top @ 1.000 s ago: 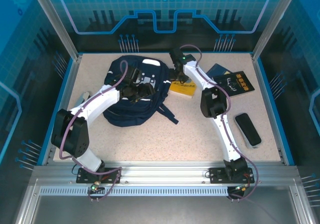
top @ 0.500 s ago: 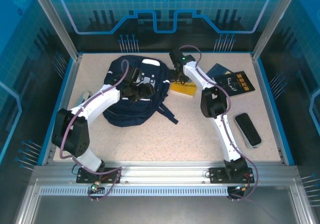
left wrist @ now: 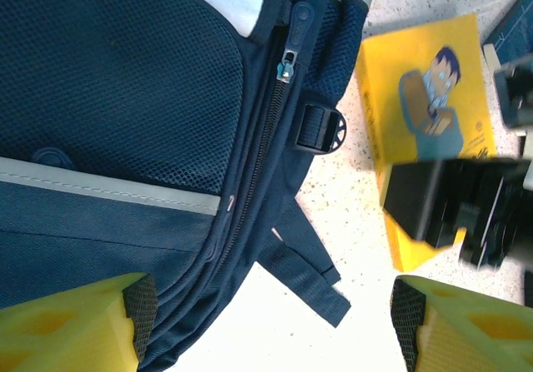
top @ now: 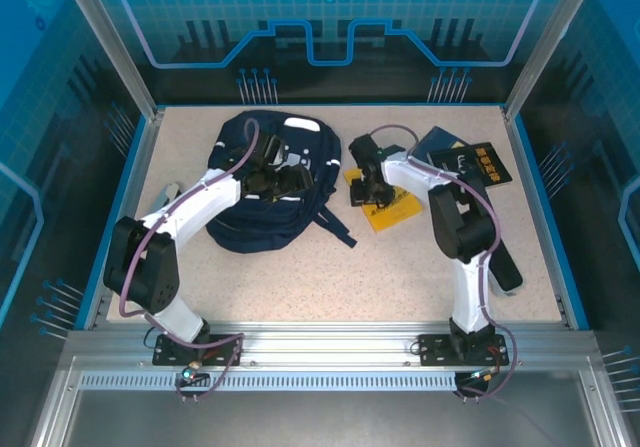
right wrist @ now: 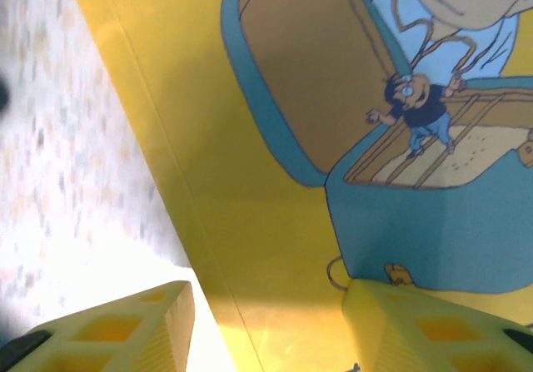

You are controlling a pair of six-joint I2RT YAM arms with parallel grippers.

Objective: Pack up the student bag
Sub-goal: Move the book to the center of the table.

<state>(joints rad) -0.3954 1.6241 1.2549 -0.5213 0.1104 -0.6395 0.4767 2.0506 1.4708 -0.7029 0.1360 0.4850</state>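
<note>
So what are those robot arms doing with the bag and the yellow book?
They're packing the navy backpack. The left gripper hovers open above it, holding nothing. The right gripper points down at the yellow picture book lying on the table beside the bag, fingers apart over its edge. The book isn't in the bag yet.

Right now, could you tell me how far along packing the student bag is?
Done: nothing looks packed; the student bag lies flat, its zip apparently closed. In hand: the open left gripper hovers over the bag, while the right gripper straddles the yellow picture book at its edge, grip unclear. Left: opening the bag, loading the book, the dark blue booklet and the black case.
</note>
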